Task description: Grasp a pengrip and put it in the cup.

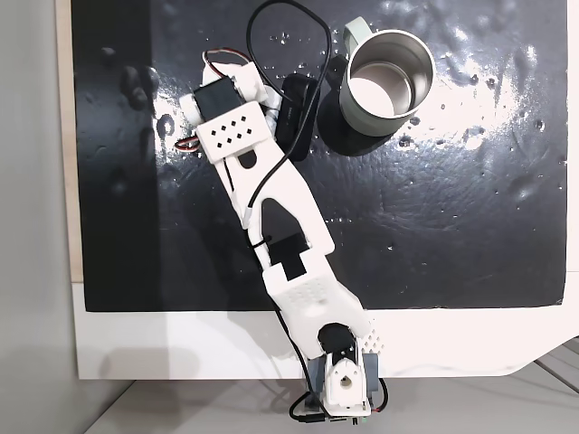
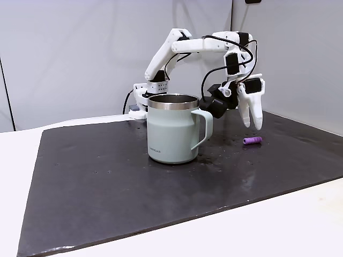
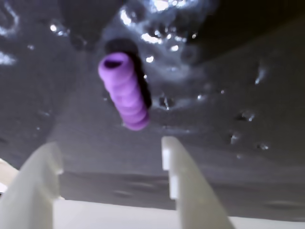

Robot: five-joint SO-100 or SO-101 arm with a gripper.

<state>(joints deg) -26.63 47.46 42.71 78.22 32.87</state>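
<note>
The purple pengrip (image 3: 125,98) lies on its side on the black mat, just beyond my fingertips in the wrist view. My gripper (image 3: 109,145) is open, its two white fingers (image 3: 183,176) spread with nothing between them. In a fixed view from the side, the gripper (image 2: 253,126) hangs pointing down, slightly above and behind the pengrip (image 2: 252,141). The pale grey-green cup (image 2: 174,131) stands upright to the left of it, handle towards the gripper. From above, the cup (image 1: 360,113) shows its steel inside, and my arm covers the gripper and the pengrip.
A black wrinkled mat (image 1: 452,226) covers most of the white table (image 1: 181,344). My arm's base (image 1: 344,380) sits at the table's near edge in the view from above. A black cable (image 1: 289,18) loops over the arm near the cup.
</note>
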